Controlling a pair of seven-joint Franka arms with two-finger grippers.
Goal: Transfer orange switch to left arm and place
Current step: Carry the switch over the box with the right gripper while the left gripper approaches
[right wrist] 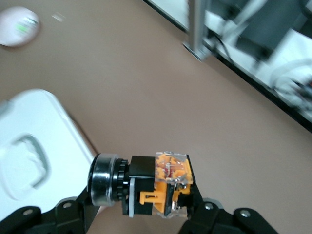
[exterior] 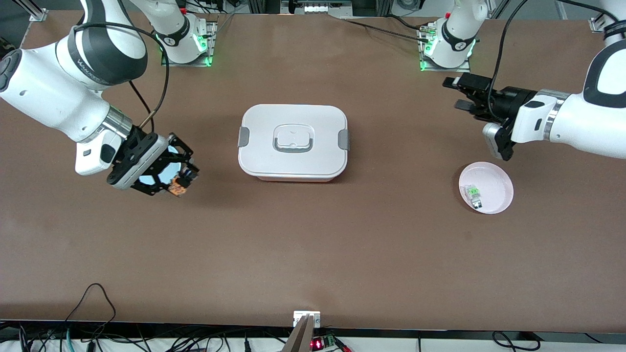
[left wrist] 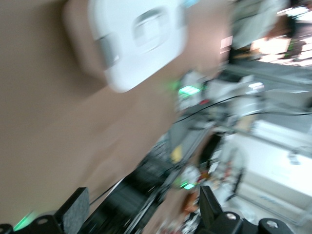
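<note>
The white box [exterior: 293, 142] stands in the middle of the table [exterior: 313, 254], with its lid on and a grey clip at each short end. What is inside the box cannot be seen, because the lid covers it.

Toward the left arm's end of the table, and a little nearer to the front camera than the box, lies a small pink plate [exterior: 494, 183]. In the plate lies one tiny grey-white part with a green top [exterior: 473, 193]. It rests close to the plate's rim on the side toward the box.

The right gripper [exterior: 182, 180] is in the air over a light-blue plate on the table toward the right arm's end, beside the box and apart from it. Its fingers are pinching the orange switch [exterior: 178, 186]. In the right wrist view the switch [right wrist: 158, 187] shows a black body, an orange clear part and a round metal ring, and it sits across the gap between the two fingers [right wrist: 73, 212]. The box [right wrist: 34, 146] shows close by in this view, and the pink plate [right wrist: 18, 27] is well apart.

The left gripper [exterior: 457, 94] moves through the air over the table above the pink plate's end, toward the left arm's base. Its two fingers are spread apart with nothing between them. The left wrist view shows both fingers [left wrist: 75, 209] and the box [left wrist: 134, 39], blurred.
</note>
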